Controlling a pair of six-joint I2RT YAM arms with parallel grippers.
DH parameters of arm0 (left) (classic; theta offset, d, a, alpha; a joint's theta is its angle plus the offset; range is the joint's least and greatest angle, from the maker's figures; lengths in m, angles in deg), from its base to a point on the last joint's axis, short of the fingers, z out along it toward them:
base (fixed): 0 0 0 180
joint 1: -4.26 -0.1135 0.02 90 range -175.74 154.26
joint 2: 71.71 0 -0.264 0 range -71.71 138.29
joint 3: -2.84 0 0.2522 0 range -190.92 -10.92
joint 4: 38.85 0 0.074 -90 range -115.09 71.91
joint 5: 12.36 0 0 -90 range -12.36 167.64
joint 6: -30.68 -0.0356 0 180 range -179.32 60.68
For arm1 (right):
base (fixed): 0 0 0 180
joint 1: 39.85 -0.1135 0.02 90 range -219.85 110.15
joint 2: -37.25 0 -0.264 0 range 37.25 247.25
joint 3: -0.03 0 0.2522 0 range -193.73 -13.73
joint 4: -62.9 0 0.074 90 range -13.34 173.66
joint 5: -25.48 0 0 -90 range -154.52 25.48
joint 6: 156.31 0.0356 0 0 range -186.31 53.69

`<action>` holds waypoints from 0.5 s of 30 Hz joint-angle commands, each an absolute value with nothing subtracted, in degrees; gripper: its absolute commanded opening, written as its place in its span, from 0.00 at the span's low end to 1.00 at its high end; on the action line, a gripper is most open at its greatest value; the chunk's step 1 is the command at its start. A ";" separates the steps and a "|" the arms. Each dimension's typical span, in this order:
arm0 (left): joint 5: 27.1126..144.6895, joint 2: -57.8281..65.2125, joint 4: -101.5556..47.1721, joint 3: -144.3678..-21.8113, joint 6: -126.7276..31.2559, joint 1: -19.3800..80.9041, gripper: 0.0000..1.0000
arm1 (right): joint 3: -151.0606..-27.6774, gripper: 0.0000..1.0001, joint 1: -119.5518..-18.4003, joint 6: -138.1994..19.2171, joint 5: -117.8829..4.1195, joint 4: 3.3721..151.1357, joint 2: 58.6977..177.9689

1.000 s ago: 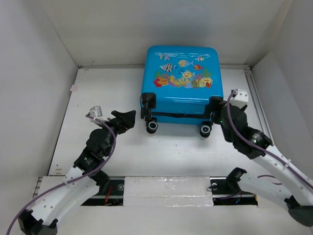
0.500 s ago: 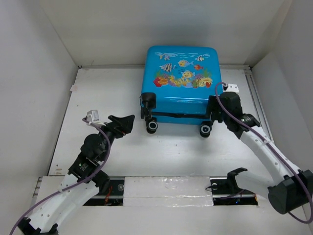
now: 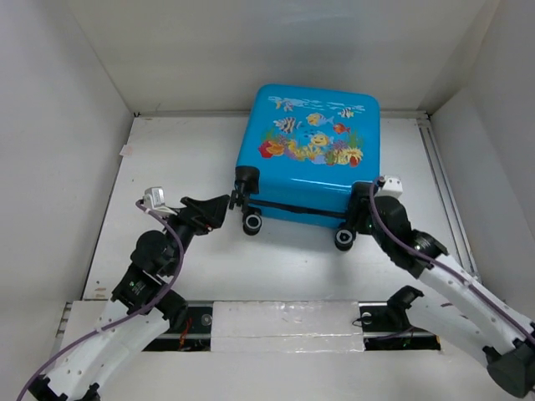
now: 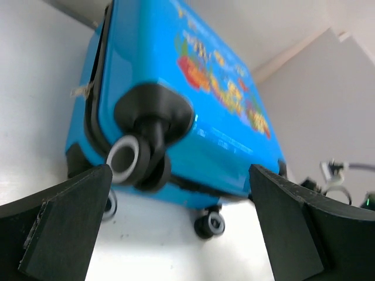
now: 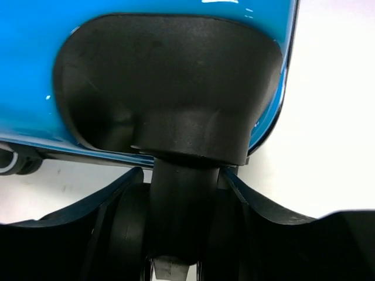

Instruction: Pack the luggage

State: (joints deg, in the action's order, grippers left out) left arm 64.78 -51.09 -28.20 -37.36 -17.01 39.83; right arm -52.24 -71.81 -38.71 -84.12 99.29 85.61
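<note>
Right wrist view: the right end effector [image 5: 181, 234] straddles the stem and wheel of the near right caster [image 5: 176, 193] of the suitcase [image 5: 146, 64], one finger on each side and pressed close; whether it truly clamps the caster I cannot tell, but the jaws stand around it, not spread wide. In the top view this right end effector [image 3: 361, 219] sits at the suitcase's near right corner.

Left end effector [image 3: 219, 209] is open, its jaws wide apart in the left wrist view, and holds nothing. It lies just left of the suitcase's near left corner, facing the near left caster [image 4: 136, 158], close but with a gap showing.

Suitcase [image 3: 309, 154] lies flat on the bench [image 3: 167, 159], fish-printed shell up and shut, wheels toward the arms, skewed slightly so its near right corner sits farther forward. Its long axis runs roughly left to right. Right arm is in contact; left arm is near. Whether contents are inside is hidden.
</note>
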 commanded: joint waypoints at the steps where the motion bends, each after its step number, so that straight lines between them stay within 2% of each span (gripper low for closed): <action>1: 63.84 -53.07 -30.27 -41.24 -16.86 39.95 1.00 | -51.01 0.00 -81.66 -36.00 -78.93 104.16 74.73; 7: 62.35 -53.61 -28.60 -45.10 -16.34 39.95 1.00 | -53.63 0.00 -96.85 -27.12 -85.69 112.86 70.48; 13: 61.20 -53.61 -25.80 -48.62 -16.86 39.95 1.00 | -54.69 0.00 -103.22 -26.75 -79.67 114.72 64.42; 14: 60.68 -53.61 -25.10 -49.23 -16.86 39.95 1.00 | -54.69 0.19 -103.74 -27.89 -78.07 113.32 63.80; 15: 60.68 -53.61 -25.09 -50.28 -16.86 39.95 1.00 | -54.69 0.32 -103.75 -28.68 -77.01 112.35 63.19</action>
